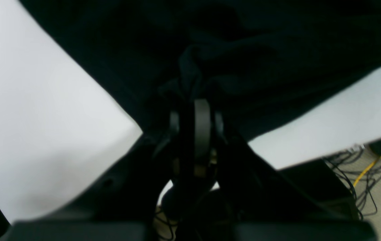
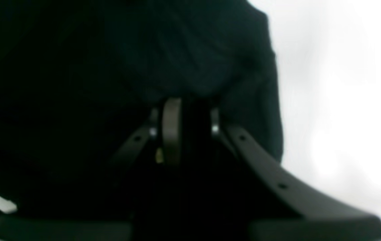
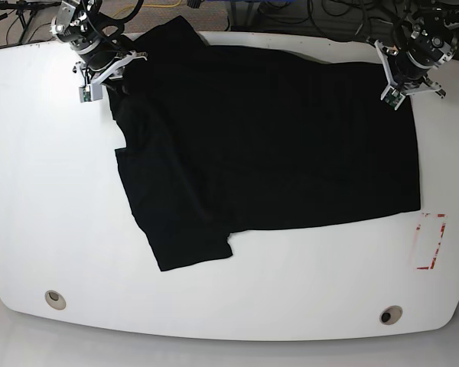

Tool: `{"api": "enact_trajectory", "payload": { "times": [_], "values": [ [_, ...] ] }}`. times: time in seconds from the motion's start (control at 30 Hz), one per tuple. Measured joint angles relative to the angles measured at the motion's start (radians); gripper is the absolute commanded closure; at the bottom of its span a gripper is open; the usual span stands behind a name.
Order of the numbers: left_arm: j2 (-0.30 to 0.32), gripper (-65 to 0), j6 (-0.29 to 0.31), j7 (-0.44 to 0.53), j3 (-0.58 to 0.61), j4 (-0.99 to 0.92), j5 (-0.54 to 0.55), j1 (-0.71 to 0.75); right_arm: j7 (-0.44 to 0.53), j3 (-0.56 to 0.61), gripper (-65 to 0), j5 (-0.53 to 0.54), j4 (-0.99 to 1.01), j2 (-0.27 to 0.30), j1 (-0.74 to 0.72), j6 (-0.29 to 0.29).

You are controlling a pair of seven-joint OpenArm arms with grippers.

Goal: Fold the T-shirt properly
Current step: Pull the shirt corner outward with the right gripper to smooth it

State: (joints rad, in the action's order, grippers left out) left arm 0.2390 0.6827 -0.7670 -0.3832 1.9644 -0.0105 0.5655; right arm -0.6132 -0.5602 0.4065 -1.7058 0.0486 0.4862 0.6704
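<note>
Your T-shirt [image 3: 275, 138] lies spread across the far half of the white bench [image 3: 46, 191], black and mostly flat, its long body running from the right arm's corner to the left arm's corner, with one sleeve flap reaching toward the near edge at about the middle-left of the base view. Your left gripper [image 1: 197, 100] sits at the shirt's far corner on the base view's right, and its jaws are closed tight on a bunched ridge of black cloth; you can see the fabric gathered and pulled up right at the tips in the left wrist view. Your right gripper [image 2: 185, 103] is at the opposite far corner, on the base view's left, with its jaws narrow and pressed into the cloth; the right wrist view is dark and blurred, so you cannot tell whether fabric is truly pinched between them. Near the bench's right edge you have a small red-outlined marker [image 3: 431, 241] just beyond the shirt's hem, not touching it. Cables [image 1: 364, 167] trail on the floor past the bench edge.
</note>
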Motion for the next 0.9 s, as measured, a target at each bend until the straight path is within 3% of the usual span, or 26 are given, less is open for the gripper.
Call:
{"api": "enact_trajectory", "payload": {
  "times": [0.4,0.9],
  "values": [
    [0.0,0.0,0.0,0.001,0.002,0.0,0.001,-0.001,0.007,-0.125,-10.1,0.009,-0.008,-0.002,0.073,0.0],
    [0.0,0.0,0.0,0.0,0.004,0.0,0.003,-0.013,-0.018,-0.135,-10.1,-0.01,-0.052,-0.007,0.101,0.002]
  ]
}}
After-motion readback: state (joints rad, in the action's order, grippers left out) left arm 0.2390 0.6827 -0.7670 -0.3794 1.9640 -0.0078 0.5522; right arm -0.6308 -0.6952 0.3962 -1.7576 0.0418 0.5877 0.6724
